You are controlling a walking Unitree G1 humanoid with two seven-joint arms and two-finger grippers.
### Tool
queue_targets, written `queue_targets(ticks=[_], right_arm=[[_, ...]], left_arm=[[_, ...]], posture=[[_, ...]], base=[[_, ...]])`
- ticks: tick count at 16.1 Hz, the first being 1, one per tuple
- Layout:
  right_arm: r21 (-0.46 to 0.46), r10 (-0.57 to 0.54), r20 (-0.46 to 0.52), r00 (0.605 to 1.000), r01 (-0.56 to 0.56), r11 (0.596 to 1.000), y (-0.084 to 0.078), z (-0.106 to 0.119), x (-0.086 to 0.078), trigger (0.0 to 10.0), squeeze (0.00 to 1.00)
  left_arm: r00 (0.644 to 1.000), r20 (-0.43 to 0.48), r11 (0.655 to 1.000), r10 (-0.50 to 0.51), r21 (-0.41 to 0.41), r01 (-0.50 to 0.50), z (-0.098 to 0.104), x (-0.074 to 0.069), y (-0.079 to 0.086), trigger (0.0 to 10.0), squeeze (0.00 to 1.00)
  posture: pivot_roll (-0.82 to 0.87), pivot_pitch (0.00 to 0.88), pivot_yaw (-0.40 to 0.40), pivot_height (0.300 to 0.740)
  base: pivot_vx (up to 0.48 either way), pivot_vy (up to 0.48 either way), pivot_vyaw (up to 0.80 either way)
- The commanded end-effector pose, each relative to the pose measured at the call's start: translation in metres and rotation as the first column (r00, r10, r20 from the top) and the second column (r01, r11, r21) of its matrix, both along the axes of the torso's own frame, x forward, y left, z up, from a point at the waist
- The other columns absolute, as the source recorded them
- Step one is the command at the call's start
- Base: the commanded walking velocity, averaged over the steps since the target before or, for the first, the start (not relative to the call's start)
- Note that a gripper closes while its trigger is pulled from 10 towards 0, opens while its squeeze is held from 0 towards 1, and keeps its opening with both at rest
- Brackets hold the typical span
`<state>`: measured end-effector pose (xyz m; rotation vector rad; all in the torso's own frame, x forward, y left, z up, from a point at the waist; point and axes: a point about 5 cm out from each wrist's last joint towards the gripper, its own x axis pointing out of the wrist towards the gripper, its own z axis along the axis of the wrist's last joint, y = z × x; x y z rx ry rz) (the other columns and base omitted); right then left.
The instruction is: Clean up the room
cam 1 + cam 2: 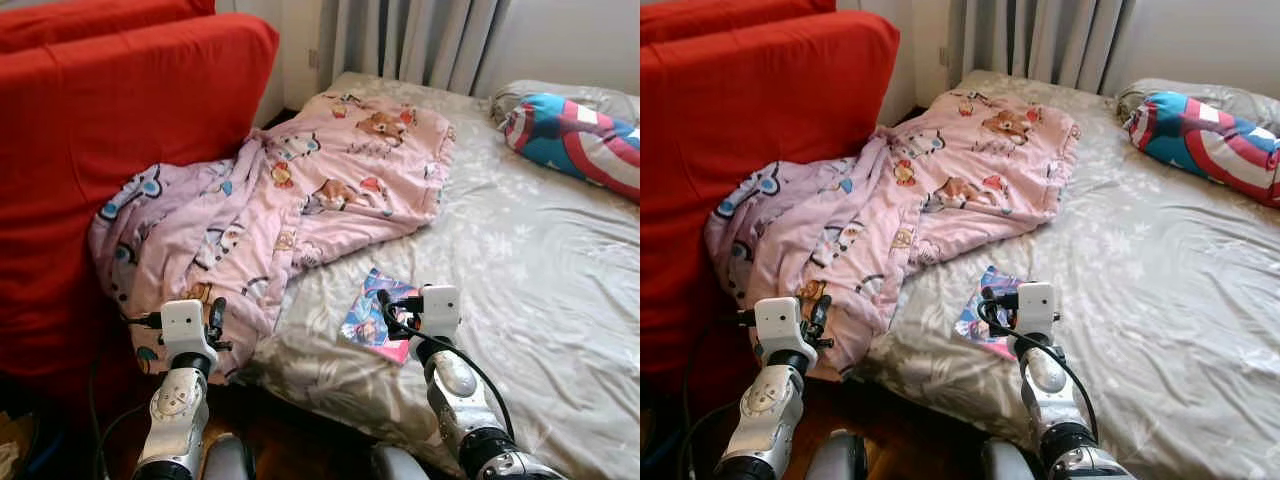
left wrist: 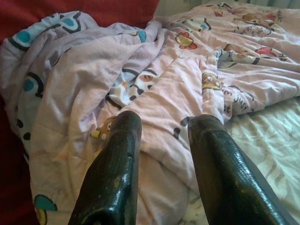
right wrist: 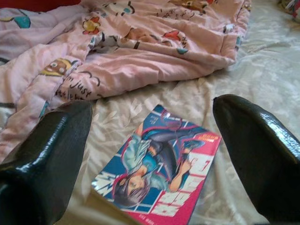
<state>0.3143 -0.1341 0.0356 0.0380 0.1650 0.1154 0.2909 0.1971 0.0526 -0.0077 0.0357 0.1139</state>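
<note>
Right wrist view: right gripper [image 3: 154,154] spread wide, comic book [image 3: 161,166] flat on bed sheet [image 3: 262,70] between and ahead of fingers.
Left gripper [image 2: 161,159] fingers apart over pink blanket [image 2: 154,84]. Risk: thin book, soft sheet; fingertips may pinch fabric or push book away.

The blanket [image 1: 300,200] is soft pink cloth, matt and rumpled, printed with cartoon animals. The bed [image 1: 540,290] wears a grey sheet with a faint sheen and a pale woven flower pattern. The book [image 3: 161,166] has a glossy paper cover. The sofa [image 1: 110,110] is matt red fabric. The pillow [image 1: 575,135] is smooth printed cloth. Both hands' fingers [image 2: 115,173] are black, shiny and slightly scuffed; the arms [image 1: 455,390] are silver metal with white plastic housings
</note>
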Motion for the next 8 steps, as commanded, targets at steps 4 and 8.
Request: queue_targets(ticks=[4, 8], right_arm=[[-0.001, 0.019, -0.007, 1.0, -0.019, 1.0, 0.0023, -0.0019, -0.0017, 10.0, 0.0], [-0.004, 0.036, -0.016, 0.999, -0.037, 0.999, 0.0052, -0.0031, -0.0025, 10.0, 0.0]], left_arm=[[1.0, -0.008, 1.0, -0.014, 0.005, 0.014, -0.0003, -0.0004, -0.0029, 10.0, 0.0], [1.0, -0.011, 1.0, -0.006, 0.001, 0.006, 0.0, -0.001, -0.0019, 10.0, 0.0]], posture=[[-0.12, 0.053, -0.045, 0.62], [-0.12, 0.06, -0.045, 0.62]], base=[[0.0, 0.0, 0.0], [0.0, 0.0, 0.0]])
